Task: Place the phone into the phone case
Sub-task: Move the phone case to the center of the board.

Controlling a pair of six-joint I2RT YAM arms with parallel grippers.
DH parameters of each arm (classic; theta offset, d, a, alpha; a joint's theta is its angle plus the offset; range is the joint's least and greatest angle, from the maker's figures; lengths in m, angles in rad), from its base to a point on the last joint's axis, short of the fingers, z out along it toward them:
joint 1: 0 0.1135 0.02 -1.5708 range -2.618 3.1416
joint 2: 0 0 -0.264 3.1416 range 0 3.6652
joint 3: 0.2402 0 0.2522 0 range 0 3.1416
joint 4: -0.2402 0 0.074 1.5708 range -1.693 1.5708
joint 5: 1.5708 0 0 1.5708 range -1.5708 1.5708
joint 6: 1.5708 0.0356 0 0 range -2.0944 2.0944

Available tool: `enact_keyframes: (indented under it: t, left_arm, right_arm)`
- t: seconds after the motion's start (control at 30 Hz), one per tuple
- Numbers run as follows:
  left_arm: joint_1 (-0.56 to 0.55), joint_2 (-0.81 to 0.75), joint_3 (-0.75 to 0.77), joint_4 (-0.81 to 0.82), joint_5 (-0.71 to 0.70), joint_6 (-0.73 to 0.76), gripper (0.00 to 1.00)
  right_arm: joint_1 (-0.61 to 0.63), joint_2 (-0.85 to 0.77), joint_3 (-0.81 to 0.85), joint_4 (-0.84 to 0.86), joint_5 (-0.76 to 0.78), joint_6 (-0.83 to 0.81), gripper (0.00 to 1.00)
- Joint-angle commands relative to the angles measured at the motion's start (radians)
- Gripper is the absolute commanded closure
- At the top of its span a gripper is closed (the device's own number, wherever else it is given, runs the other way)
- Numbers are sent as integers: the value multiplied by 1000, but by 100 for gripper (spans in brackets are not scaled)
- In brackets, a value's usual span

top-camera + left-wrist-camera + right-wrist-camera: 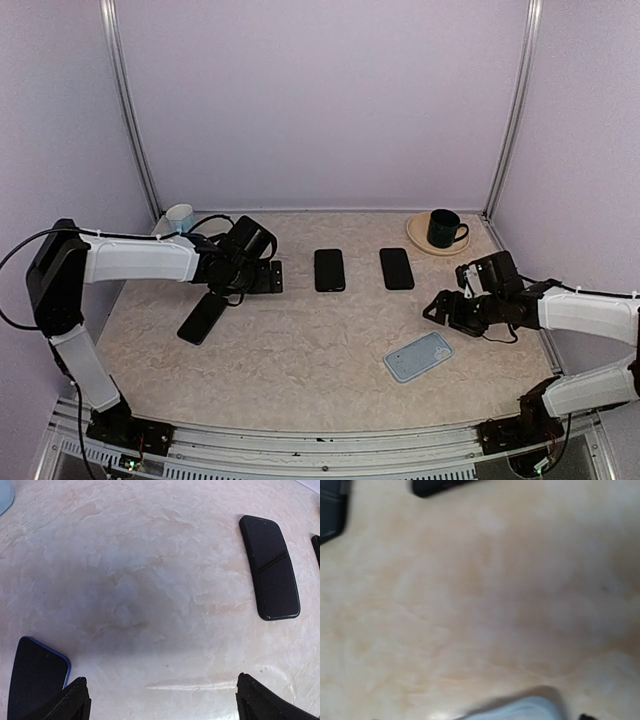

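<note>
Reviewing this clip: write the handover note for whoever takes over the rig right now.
Left hand: open, empty, over the marbled tabletop.
Right hand: nothing seen in it; open. It sits just beyond the pale blue rectangular phone case.
Things: the case lies flat, near right. Two black flat phones lie side by side mid-table. A black phone with a blue rim lies by the left hand.
Done: nothing visible; no phone in the pale case.
Left: pick up a phone and seat it in the case.
</note>
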Motion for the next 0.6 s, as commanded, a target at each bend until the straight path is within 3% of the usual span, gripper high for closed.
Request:
enact_keyframes:
  t: [0.0, 0.23, 0.57]
  left_arm:
    - [-15, -119, -84, -5, -39, 4, 1]
    - [-36, -243, -206, -9, -75, -28, 1]
    - [-39, -335, -303, 9, -53, -44, 1]
  right_arm:
    - [-11, 31, -12, -42, 87, 15, 23]
    - [-6, 51, 9, -108, 161, 31, 48]
    - [39, 100, 21, -141, 194, 5, 60]
